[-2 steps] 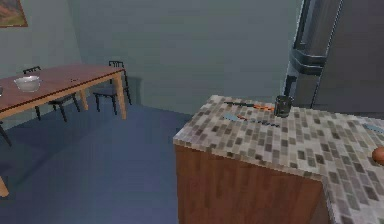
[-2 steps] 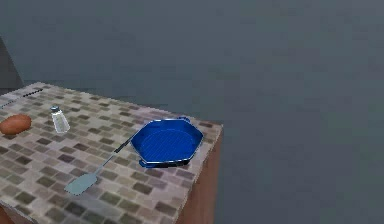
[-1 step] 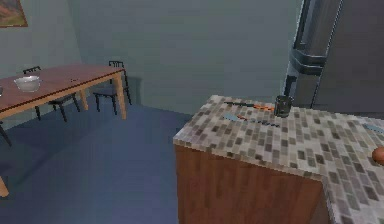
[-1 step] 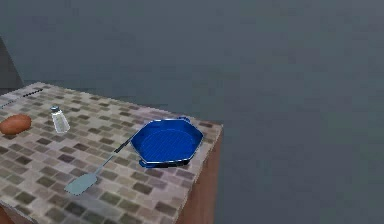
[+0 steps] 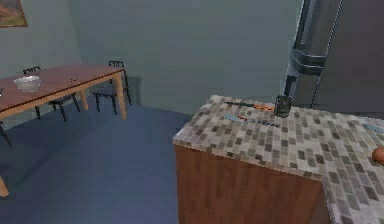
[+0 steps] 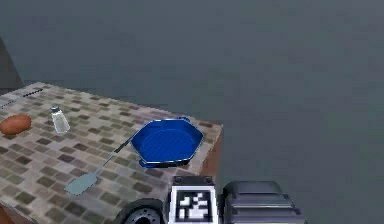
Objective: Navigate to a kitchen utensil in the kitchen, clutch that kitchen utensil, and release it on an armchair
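The grasp step is in hand: the spatula (image 6: pixel 84 183) lies on the tiled countertop (image 6: pixel 40 150) beside the blue pan (image 6: pixel 167 142), near the gripper (image 6: pixel 143 212). Jaw state and any load cannot be told. Next, the gripper needs aligning on the spatula handle.

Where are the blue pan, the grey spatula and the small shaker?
Blue many-sided pan (image 6: pixel 166 145): arm side view, its inner floor.
Grey flat-headed spatula (image 6: pixel 82 184): arm side view, its blade.
Small pale shaker with grey cap (image 6: pixel 60 122): arm side view, its body.
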Tool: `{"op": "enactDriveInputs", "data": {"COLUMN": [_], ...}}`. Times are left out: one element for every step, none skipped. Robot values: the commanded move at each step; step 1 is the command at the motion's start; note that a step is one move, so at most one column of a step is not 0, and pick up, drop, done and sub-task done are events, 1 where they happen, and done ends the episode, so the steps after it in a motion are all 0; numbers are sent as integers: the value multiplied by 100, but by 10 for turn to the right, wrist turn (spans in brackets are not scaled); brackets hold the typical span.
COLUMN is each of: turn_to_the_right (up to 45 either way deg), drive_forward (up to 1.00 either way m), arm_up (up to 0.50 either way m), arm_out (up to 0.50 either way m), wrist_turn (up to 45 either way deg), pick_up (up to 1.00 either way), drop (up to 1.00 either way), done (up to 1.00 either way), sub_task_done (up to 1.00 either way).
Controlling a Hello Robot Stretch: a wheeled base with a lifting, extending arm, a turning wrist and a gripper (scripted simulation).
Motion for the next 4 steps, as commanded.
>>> {"op": "enactDriveInputs", "data": {"turn_to_the_right": [0, 0, 0, 0], "drive_forward": [0, 0, 0, 0], "arm_up": [0, 0, 0, 0], "arm_out": [18, 0, 0, 0], "wrist_turn": [0, 450, 450, 450], "pick_up": [0, 0, 0, 0], "drop": [0, 0, 0, 0], "done": [0, 0, 0, 0], "sub_task_done": [0, 0, 0, 0]}}
